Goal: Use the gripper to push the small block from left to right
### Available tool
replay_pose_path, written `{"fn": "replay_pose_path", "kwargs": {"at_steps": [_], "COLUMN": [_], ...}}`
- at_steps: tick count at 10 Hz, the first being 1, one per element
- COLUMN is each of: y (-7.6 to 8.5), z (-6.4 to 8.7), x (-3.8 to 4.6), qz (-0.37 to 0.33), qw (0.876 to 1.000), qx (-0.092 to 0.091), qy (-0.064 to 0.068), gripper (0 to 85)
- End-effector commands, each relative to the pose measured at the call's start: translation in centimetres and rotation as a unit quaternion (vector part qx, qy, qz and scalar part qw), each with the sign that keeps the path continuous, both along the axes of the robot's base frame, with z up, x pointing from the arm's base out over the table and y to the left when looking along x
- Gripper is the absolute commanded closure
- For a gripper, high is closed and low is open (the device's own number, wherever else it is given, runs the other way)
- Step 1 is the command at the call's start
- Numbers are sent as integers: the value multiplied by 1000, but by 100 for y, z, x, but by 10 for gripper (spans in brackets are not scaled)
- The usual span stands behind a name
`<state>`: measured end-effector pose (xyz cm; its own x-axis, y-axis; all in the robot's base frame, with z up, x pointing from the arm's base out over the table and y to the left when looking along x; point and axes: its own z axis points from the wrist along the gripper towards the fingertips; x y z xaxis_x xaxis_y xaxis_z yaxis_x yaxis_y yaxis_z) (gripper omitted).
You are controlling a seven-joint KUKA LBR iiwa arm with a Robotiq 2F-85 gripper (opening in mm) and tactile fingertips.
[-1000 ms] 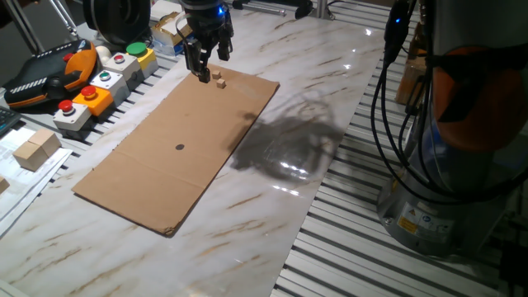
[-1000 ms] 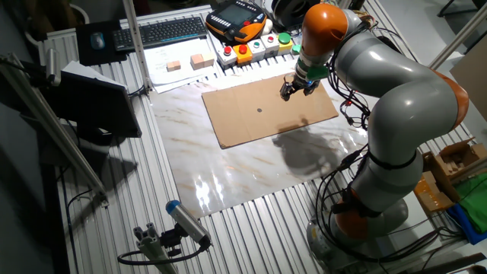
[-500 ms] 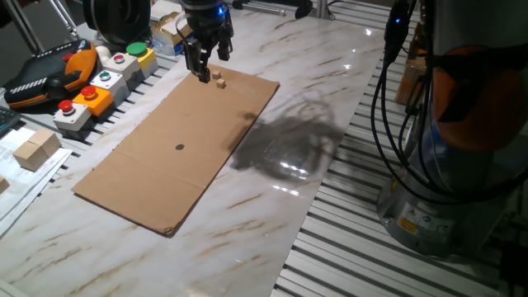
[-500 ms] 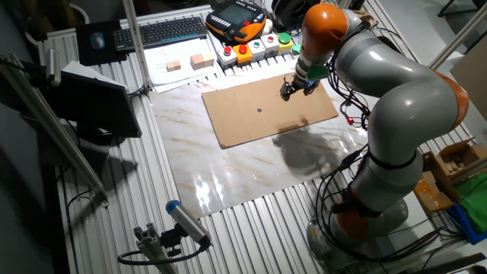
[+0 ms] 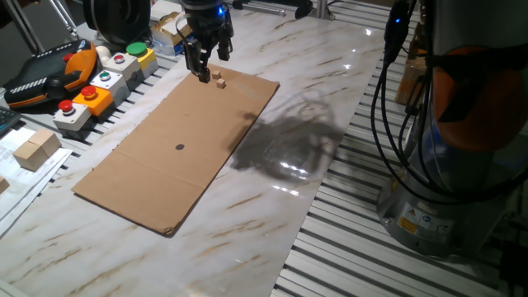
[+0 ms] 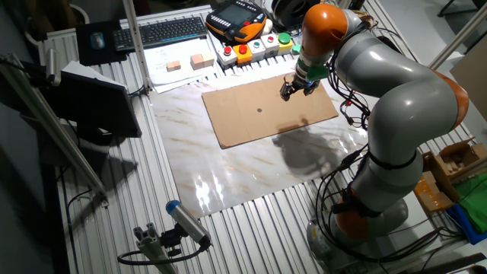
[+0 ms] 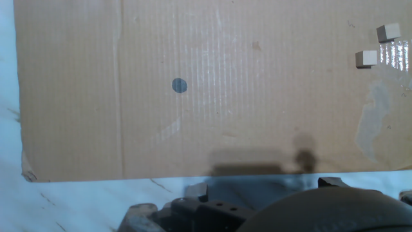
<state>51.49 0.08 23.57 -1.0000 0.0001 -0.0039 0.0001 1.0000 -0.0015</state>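
Hand (image 5: 201,73): small, black, clawed, with thin dark fingers pointing down at the far corner of the cardboard sheet (image 5: 177,148); a blue light glows above the fingers. Fingertips wide apart, nothing between them. In the other fixed view the hand (image 6: 291,93) hangs from an orange-and-grey arm (image 6: 380,84) that bends over from its base beside the desk (image 5: 330,74).

Small block (image 5: 221,83): pale wood cube, lying on the cardboard sheet well below the fingertips, not touching. A second block (image 5: 216,75) of like kind lies just beyond it, nearer the sheet's far edge. In the hand view both cubes show near the sheet's upper right corner, the small block (image 7: 365,58) below the second block (image 7: 387,32), well apart from the dark dot (image 7: 179,85).

Cardboard sheet: flat brown, on the marble-patterned desk, with a dark dot (image 5: 180,148) near its middle.

Button boxes (image 5: 99,82): in a row beside the sheet's long edge.
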Motion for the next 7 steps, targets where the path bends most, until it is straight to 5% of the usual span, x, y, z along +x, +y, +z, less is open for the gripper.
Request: {"fn": "replay_pose_path", "kwargs": {"at_steps": [1, 7], "y": [-2, -5], "z": [4, -6], "x": [-1, 8], "qz": [-62, -67], "qw": [998, 998], "qx": [-5, -3], "qy": [-19, -18], "gripper": [843, 843]}}
